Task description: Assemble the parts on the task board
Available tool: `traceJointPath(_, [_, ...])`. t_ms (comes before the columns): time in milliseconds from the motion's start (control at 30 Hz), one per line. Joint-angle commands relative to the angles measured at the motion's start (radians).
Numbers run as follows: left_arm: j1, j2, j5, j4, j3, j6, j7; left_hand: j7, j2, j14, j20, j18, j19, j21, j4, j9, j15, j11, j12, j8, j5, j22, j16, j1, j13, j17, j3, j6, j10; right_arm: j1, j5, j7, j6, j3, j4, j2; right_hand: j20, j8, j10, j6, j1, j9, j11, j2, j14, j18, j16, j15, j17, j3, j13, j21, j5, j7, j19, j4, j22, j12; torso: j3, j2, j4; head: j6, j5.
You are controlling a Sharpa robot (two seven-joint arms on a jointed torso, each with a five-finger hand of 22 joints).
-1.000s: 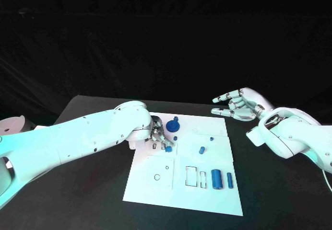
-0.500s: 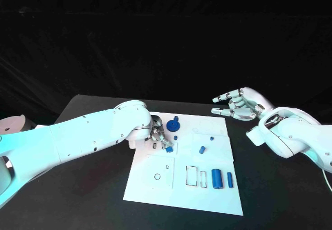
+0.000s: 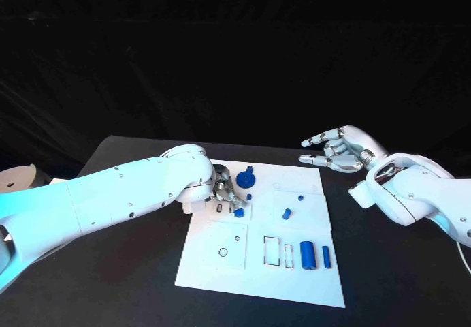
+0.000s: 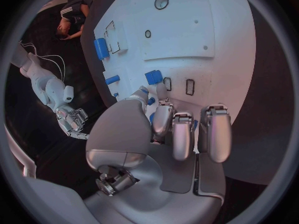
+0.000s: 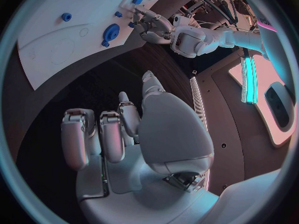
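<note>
The left hand is hovering over the far-left part of the task board, fingers curled downward and grasping nothing, fingertips just beside a small blue block. The right hand is hanging released, fingers apart, beyond the board's far-right corner. A blue cylinder is lying near the board's right edge

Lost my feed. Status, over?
Left hand over the board, near a small blue part. Right hand open, off the board. Nothing in the way.
</note>
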State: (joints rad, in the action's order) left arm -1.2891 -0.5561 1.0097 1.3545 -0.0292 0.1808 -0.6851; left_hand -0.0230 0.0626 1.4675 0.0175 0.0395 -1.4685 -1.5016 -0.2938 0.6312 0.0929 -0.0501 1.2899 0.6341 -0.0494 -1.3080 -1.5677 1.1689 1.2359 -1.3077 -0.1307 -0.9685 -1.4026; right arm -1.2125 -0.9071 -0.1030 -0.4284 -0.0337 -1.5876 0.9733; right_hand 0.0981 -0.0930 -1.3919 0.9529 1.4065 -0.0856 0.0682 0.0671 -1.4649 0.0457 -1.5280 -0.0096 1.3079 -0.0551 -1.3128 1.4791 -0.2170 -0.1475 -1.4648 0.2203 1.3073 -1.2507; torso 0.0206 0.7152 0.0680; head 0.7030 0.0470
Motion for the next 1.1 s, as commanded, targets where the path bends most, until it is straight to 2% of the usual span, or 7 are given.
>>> traceJointPath(33, [0.0,-0.011,-0.017,0.015,0.001,-0.044,0.023,-0.001,0.004,0.103,-0.003,-0.01,-0.042,-0.001,0.001,0.001,0.004,0.007,-0.003,-0.005,0.001,-0.147,-0.003,-0.013,-0.002,-0.263,0.008,-0.008,-0.001,0.002,-0.047,0.002,0.024,0.002,-0.001,-0.005,-0.01,-0.004,0.0,0.008,0.021,-0.002,-0.009,-0.014,-0.087,-0.003,0.005,-0.006,0.182,0.005,-0.002,-0.007,0.0,0.0,-0.016,-0.018,0.071,0.007,-0.0013,-0.001,0.0004,-0.003,0.0])
traceJointPath(467, [0.01,-0.089,-0.068,0.082,0.001,-0.168,0.075,-0.003,0.002,0.103,-0.003,-0.002,-0.025,0.02,0.005,0.003,0.004,0.008,-0.026,-0.013,0.0,-0.114,-0.003,0.0,-0.026,-0.263,-0.006,0.004,0.014,0.028,-0.403,0.119,0.102,0.008,-0.047,-0.05,-0.016,-0.015,-0.004,0.059,0.063,-0.006,-0.018,-0.024,-0.089,-0.004,0.002,-0.013,0.188,0.017,0.001,-0.006,0.028,0.01,-0.018,-0.073,0.074,0.004,0.002,0.0,0.0005,-0.006,-0.002])
traceJointPath(567, [0.016,-0.124,-0.121,0.107,0.001,-0.23,0.109,-0.013,0.002,0.103,0.001,0.008,-0.002,0.049,0.004,-0.004,-0.001,0.017,-0.087,-0.035,0.0,-0.07,-0.003,0.014,-0.09,-0.263,-0.027,0.028,0.054,0.042,-0.505,0.171,0.119,0.011,-0.053,-0.077,-0.018,-0.014,-0.005,0.071,0.061,-0.005,-0.021,-0.024,-0.089,-0.004,0.002,-0.016,0.188,0.016,0.002,-0.006,0.049,0.012,-0.018,-0.078,0.075,0.005,0.002,0.0,0.0011,-0.005,-0.006])
traceJointPath(833, [0.032,-0.222,-0.319,0.171,0.0,-0.388,0.223,-0.03,-0.016,0.103,0.009,0.017,0.016,0.075,0.008,-0.031,-0.011,0.029,-0.154,-0.082,0.0,-0.034,-0.003,0.057,-0.162,-0.263,-0.085,0.061,0.093,0.073,-0.651,0.272,0.139,0.02,-0.036,-0.154,-0.021,-0.011,-0.001,0.087,0.06,-0.004,-0.024,-0.026,-0.089,-0.004,0.003,-0.019,0.188,0.02,0.009,-0.006,0.077,0.017,-0.019,-0.085,0.075,0.012,0.0029,0.001,0.005,0.0,-0.01])
traceJointPath(933, [0.037,-0.255,-0.434,0.195,-0.001,-0.448,0.294,-0.046,-0.013,0.102,0.017,0.036,0.058,0.134,0.006,-0.058,-0.024,0.041,-0.272,-0.114,0.001,0.046,-0.001,0.087,-0.285,-0.26,-0.131,0.076,0.168,0.081,-0.678,0.3,0.145,0.022,-0.023,-0.184,-0.021,-0.011,0.001,0.092,0.06,-0.005,-0.025,-0.026,-0.089,-0.004,0.002,-0.019,0.189,0.021,0.013,-0.006,0.08,0.018,-0.019,-0.086,0.075,0.016,0.0037,0.001,0.003,0.001,-0.011])
traceJointPath(1000, [0.041,-0.278,-0.537,0.213,-0.002,-0.482,0.361,-0.059,-0.007,0.074,0.028,0.061,0.125,0.227,0.008,-0.076,-0.032,0.056,-0.419,-0.135,-0.001,0.166,0.054,0.115,-0.434,-0.187,-0.172,0.1,0.268,0.087,-0.694,0.318,0.152,0.024,-0.011,-0.208,-0.021,-0.011,0.001,0.093,0.06,-0.005,-0.025,-0.026,-0.089,-0.004,0.002,-0.019,0.189,0.021,0.013,-0.006,0.08,0.018,-0.019,-0.087,0.075,0.016,0.0041,0.001,0.0031,0.001,-0.012])
traceJointPath(1100, [0.045,-0.311,-0.7,0.243,-0.005,-0.507,0.482,-0.077,0.004,0.046,0.042,0.08,0.177,0.31,0.008,-0.096,-0.045,0.07,-0.473,-0.148,0.0,0.262,0.11,0.132,-0.49,-0.12,-0.215,0.123,0.307,0.096,-0.713,0.34,0.162,0.028,0.009,-0.244,-0.022,-0.012,-0.001,0.094,0.059,-0.005,-0.025,-0.026,-0.089,-0.004,0.001,-0.02,0.191,0.022,0.01,-0.005,0.081,0.018,-0.02,-0.086,0.077,0.012,0.0058,0.002,0.0055,0.005,-0.014])
